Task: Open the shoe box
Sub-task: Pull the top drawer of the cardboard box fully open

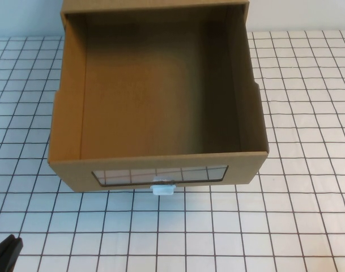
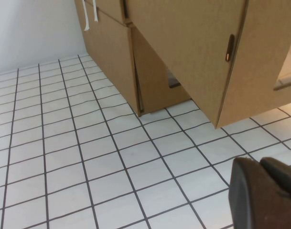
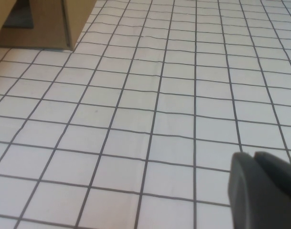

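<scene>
The brown cardboard shoe box stands open in the middle of the table in the high view, its inside bare. Its front wall has a clear window and a small white tab below it. In the left wrist view the box rises ahead of my left gripper, which is shut and holds nothing. That left gripper shows only as a dark tip at the near left corner, well apart from the box. My right gripper is shut and empty over the cloth, with a box corner far off.
A white cloth with a dark grid covers the table around the box. A pale wall stands behind the table. Two white strips hang on the box's side in the left wrist view.
</scene>
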Tool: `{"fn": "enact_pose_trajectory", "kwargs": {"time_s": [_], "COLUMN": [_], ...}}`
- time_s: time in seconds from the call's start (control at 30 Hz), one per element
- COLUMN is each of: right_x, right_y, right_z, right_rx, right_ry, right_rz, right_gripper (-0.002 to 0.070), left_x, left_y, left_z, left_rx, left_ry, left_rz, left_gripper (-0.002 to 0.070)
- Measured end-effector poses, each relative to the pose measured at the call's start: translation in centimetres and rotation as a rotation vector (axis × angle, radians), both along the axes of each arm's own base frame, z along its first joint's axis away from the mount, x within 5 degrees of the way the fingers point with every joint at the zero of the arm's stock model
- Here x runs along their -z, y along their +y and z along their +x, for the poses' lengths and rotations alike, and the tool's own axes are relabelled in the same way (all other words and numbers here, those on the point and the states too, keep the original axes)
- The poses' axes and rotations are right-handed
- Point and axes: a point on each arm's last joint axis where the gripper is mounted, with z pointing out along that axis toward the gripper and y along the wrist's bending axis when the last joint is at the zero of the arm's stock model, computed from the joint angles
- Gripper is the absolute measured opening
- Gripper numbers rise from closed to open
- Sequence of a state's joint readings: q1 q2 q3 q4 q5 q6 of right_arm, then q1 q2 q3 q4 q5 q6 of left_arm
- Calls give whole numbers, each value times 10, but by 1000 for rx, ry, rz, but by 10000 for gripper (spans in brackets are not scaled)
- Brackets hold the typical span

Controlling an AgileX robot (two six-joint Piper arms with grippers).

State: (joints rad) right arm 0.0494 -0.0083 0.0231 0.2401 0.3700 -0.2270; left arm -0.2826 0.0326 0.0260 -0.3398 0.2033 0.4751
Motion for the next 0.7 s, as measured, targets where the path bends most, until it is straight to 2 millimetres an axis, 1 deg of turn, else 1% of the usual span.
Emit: {"fn": "enact_pose_trajectory", "kwargs": {"time_s": [0.27,0.37,0.53,0.7], "right_x": [0,0,0,0], "right_y": [0,0,0,0], "right_z": [0,0,0,0], "right_rx": [0,-1,-1,-1], "right_ry": [0,2,2,2], "right_rz": [2,2,4,3], "right_gripper": [-13,-13,-13,-13], "left_x": [-2,-3,-4,7], "left_y": [1,2,11,18], "left_z": [1,1,1,0], "left_rx": [-9,-20,-163,-292], "left_ry": [-29,-60,-63,66], "left_rz": [8,46,20,-7], "left_gripper": [-2,-2,-2,-2]}}
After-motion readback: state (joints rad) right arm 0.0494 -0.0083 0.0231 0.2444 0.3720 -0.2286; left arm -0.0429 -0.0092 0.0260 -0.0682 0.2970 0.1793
